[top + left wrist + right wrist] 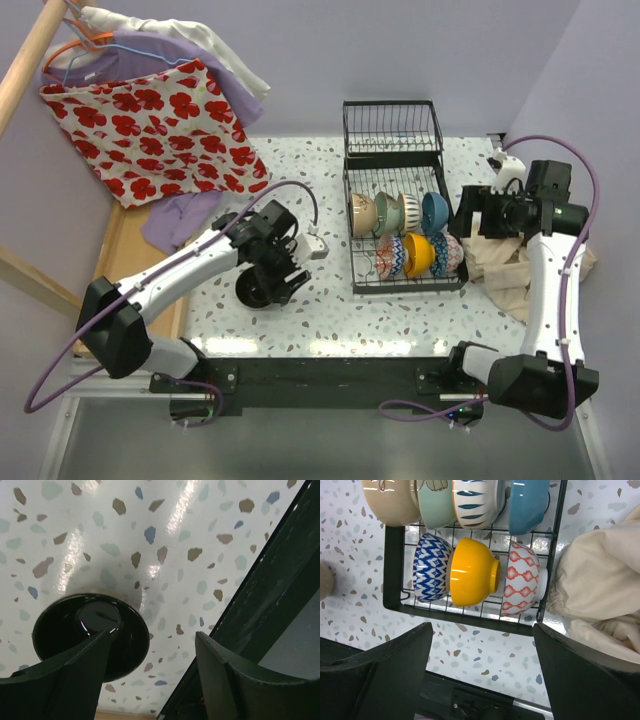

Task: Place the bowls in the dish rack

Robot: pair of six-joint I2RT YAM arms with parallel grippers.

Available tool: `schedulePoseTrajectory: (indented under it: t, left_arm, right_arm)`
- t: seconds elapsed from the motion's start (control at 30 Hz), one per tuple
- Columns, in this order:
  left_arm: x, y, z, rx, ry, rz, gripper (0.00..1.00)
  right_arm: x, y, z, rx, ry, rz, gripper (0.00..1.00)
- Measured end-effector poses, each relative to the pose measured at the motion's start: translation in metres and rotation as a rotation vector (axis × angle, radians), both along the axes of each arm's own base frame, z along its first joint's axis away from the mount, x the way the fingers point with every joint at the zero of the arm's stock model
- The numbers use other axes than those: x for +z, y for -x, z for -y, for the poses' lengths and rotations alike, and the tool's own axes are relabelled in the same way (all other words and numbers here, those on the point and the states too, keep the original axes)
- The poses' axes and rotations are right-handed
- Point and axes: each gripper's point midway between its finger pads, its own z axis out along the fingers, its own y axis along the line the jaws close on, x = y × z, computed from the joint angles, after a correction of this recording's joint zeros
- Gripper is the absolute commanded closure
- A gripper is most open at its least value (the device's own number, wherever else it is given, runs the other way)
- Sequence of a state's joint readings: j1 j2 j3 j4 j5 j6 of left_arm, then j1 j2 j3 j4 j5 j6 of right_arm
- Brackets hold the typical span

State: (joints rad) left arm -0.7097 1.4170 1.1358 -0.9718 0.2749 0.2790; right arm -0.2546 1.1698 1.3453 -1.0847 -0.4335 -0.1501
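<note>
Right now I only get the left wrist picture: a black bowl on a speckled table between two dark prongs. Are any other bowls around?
Observer: Yes. The dish rack, to the right of your black bowl, is loaded in two rows; a yellow bowl sits in the nearer one.
Operator: Is the other arm carrying one?
Observer: No. The right gripper is open and empty, hovering at the rack's right side.
Operator: Anything else over there?
Observer: A cream cloth lies bunched just right of the rack.
</note>
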Motion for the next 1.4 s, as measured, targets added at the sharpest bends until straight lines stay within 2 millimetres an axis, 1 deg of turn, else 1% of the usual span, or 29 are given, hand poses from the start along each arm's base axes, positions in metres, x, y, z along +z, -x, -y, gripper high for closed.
schedulePoseTrajectory:
  t: [0.07,0.13,0.33,0.43,0.5,0.53,0.6,0.63,0.7,0.73,0.77,0.87,1.0,1.03,1.1,1.17,1.27,1.33,1.37,1.4]
  left_arm:
    - [-0.004,0.008,-0.011,-0.027,-0.033,-0.007,0.27]
    - [-0.009,0.011,-0.019,-0.050,-0.061,-0.004,0.27]
    - [-0.034,0.023,-0.036,-0.089,-0.129,-0.030,0.27]
    - [-0.049,0.030,-0.046,-0.090,-0.160,-0.043,0.31]
    - [-0.057,0.034,-0.051,-0.090,-0.176,-0.049,0.41]
    - [-0.060,0.035,-0.054,-0.088,-0.182,-0.047,0.50]
    - [-0.065,0.035,-0.057,-0.085,-0.188,-0.031,0.61]
    - [-0.066,0.033,-0.058,-0.084,-0.188,-0.015,0.74]
    - [-0.066,0.028,-0.058,-0.078,-0.185,0.023,0.87]
    - [-0.066,0.025,-0.058,-0.074,-0.184,0.038,0.97]
    - [-0.065,0.023,-0.057,-0.080,-0.178,0.053,1.00]
    - [-0.057,0.012,-0.054,-0.081,-0.168,0.122,1.00]
    - [-0.049,0.010,-0.056,-0.078,-0.174,0.134,1.00]
    - [-0.045,0.010,-0.055,-0.080,-0.172,0.125,1.00]
    - [-0.030,0.012,-0.048,-0.090,-0.147,0.102,1.00]
    - [-0.003,0.005,-0.031,-0.100,-0.082,0.106,1.00]
    - [0.051,-0.015,0.015,-0.113,0.105,0.154,1.00]
    - [0.085,-0.024,0.048,-0.127,0.258,0.173,1.00]
    - [0.099,-0.026,0.063,-0.138,0.333,0.172,1.00]
    - [0.109,-0.026,0.074,-0.142,0.393,0.162,1.00]
  right_arm:
    - [-0.002,-0.001,-0.001,0.004,-0.005,-0.005,0.14]
    - [-0.003,-0.002,-0.001,0.005,-0.009,-0.011,0.14]
    - [-0.004,-0.002,-0.002,0.009,-0.016,-0.015,0.14]
    - [-0.007,-0.003,-0.002,0.009,-0.020,-0.029,0.15]
    - [-0.008,-0.003,-0.002,0.008,-0.024,-0.035,0.15]
    - [-0.008,-0.003,-0.003,0.008,-0.028,-0.035,0.15]
    - [-0.007,-0.003,-0.004,0.009,-0.037,-0.036,0.15]
    - [-0.007,-0.003,-0.005,0.008,-0.040,-0.035,0.15]
    - [-0.008,-0.003,-0.005,0.006,-0.044,-0.040,0.15]
    - [-0.009,-0.002,-0.005,0.004,-0.046,-0.043,0.15]
    - [-0.010,-0.002,-0.005,0.002,-0.048,-0.047,0.15]
    - [-0.011,-0.002,-0.006,-0.002,-0.053,-0.050,0.15]
    - [-0.012,0.000,-0.006,-0.005,-0.056,-0.054,0.16]
    - [-0.012,0.000,-0.006,-0.005,-0.055,-0.052,0.16]
    - [-0.011,0.001,-0.006,-0.005,-0.056,-0.054,0.16]
    - [-0.012,0.002,-0.007,-0.005,-0.057,-0.059,0.16]
    - [-0.012,0.005,-0.007,-0.003,-0.057,-0.072,0.16]
    - [-0.009,0.005,-0.006,-0.004,-0.054,-0.077,0.16]
    - [-0.007,0.005,-0.005,-0.007,-0.049,-0.075,0.16]
    - [-0.005,0.004,-0.004,-0.011,-0.039,-0.072,0.16]
